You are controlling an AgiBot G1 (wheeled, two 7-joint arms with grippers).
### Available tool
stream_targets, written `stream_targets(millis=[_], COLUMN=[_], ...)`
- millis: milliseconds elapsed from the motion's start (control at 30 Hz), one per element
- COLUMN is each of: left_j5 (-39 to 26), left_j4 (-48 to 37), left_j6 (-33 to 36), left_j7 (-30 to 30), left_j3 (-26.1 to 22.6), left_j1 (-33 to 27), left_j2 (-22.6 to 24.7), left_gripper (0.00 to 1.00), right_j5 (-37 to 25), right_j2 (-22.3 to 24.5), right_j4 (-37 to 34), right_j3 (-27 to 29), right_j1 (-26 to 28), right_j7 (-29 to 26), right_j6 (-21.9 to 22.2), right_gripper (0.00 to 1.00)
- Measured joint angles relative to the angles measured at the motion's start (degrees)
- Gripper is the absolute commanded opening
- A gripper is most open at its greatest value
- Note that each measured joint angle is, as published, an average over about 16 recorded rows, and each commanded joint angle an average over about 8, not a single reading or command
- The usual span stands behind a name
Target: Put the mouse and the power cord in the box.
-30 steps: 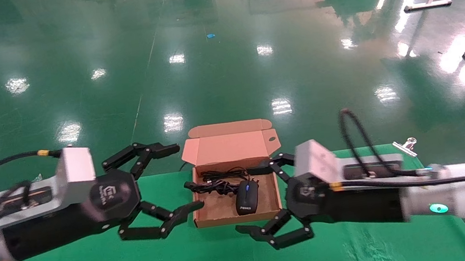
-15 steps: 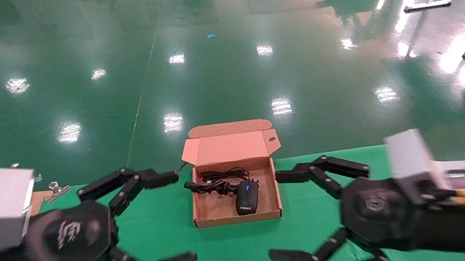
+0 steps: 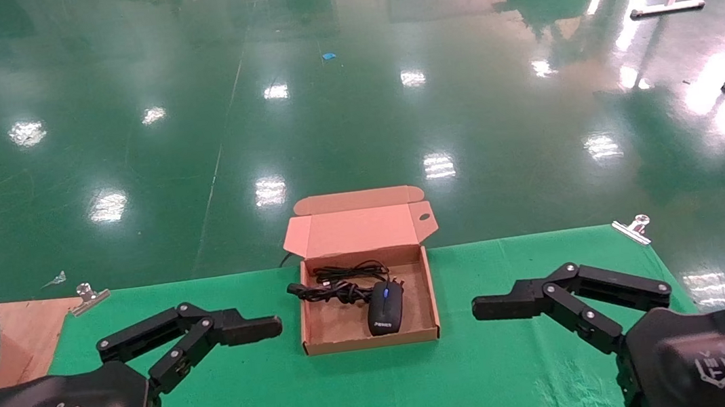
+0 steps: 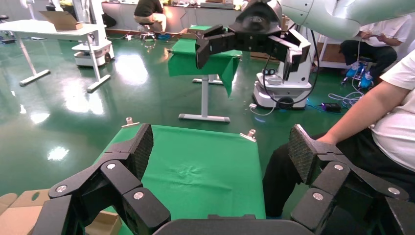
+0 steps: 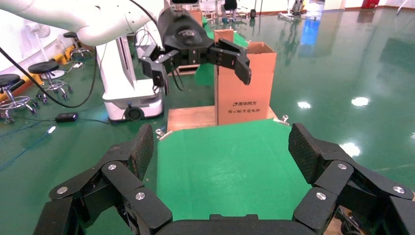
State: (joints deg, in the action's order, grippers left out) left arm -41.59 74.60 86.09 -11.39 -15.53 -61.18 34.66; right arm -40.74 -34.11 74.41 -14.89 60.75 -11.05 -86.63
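Note:
The brown cardboard box (image 3: 305, 316) stands at the green cloth's far middle, its lid (image 3: 359, 230) tilted back. Inside lies the black mouse (image 3: 385, 310) with a blue light at its wheel. The power cord (image 3: 335, 292) is bundled beside it at the back, one end hanging over the left wall. My left gripper (image 4: 221, 147) is open and empty, raised at the near left, with one finger (image 3: 240, 328) showing in the head view. My right gripper (image 5: 219, 147) is open and empty at the near right, its upper finger (image 3: 517, 302) well clear of the box.
Metal clips (image 3: 88, 296) (image 3: 631, 229) pin the cloth's far corners. Bare wooden tabletop (image 3: 15, 332) shows at the left, with a tall brown carton (image 5: 244, 83) on it. A seated person (image 4: 386, 112) is close to the table's right side.
Both arms have drawn back from the box toward the near corners, the left going left and the right going right. Both grippers stay open. Mouse and cord lie unmoved in the box.

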Motion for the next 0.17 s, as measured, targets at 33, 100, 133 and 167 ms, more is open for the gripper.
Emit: stream_targets(millis=[33,100,133,167], left_j5=[0.0,0.1,0.1,0.1], left_j4=[0.1,0.3,0.2,0.2], left_j6=[0.0,0.1,0.1,0.1], left_j7=[0.0,-0.2,-0.1,-0.1], left_j3=[0.0,0.1,0.1,0.1], left_j1=[0.0,0.1,0.1,0.1], left_j2=[0.0,-0.1,-0.1,-0.1], left_gripper=[1.0,1.0,1.0,1.0], right_j5=[0.1,0.4,0.4,0.4], right_j2=[0.1,0.3,0.3,0.3], right_j4=[0.1,0.3,0.3,0.3], right_j3=[0.1,0.4,0.4,0.4], right_j1=[-0.1,-0.3,-0.3,-0.3], right_j7=[0.0,-0.1,-0.1,-0.1], right_j6=[-0.1,-0.3,-0.4,-0.3], right_gripper=[1.0,1.0,1.0,1.0])
